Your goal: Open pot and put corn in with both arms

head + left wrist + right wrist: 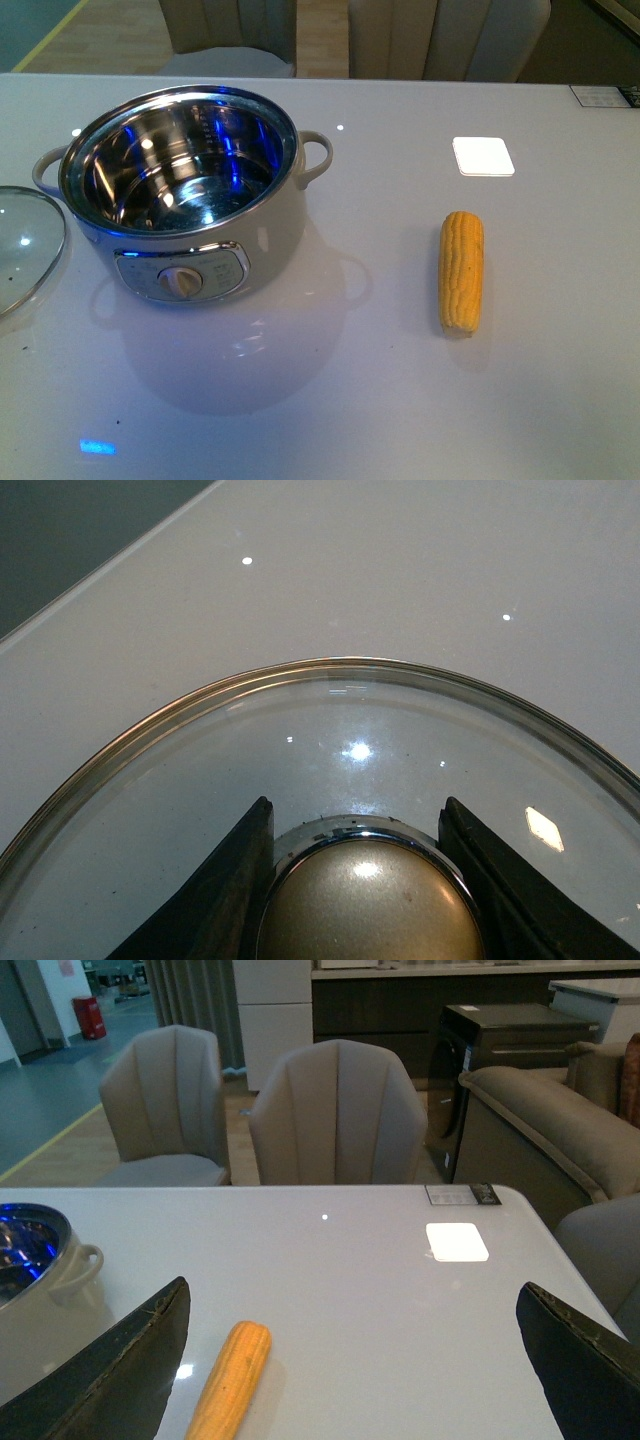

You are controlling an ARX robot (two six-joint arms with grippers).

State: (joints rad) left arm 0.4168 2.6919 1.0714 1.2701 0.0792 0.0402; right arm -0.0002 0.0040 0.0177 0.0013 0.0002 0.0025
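The cream pot point(200, 215) stands open on the table's left half, its shiny steel inside showing blue reflections; its edge shows in the right wrist view point(45, 1260). The glass lid point(22, 245) lies at the far left of the table beside the pot. My left gripper point(357, 825) is shut on the lid's gold knob point(368, 905), with the lid's steel rim point(330, 665) just above the table. The yellow corn point(461, 270) lies on the right half, pointing away from me. My right gripper point(355, 1340) is open above the table, the corn point(230, 1380) near its one finger. Neither arm shows in the front view.
A white square patch point(483, 156) lies on the table behind the corn. Beige chairs point(335, 1115) stand beyond the far edge of the table. A sofa point(560, 1130) is off to the right. A small label card point(463, 1194) sits at the table's far right corner.
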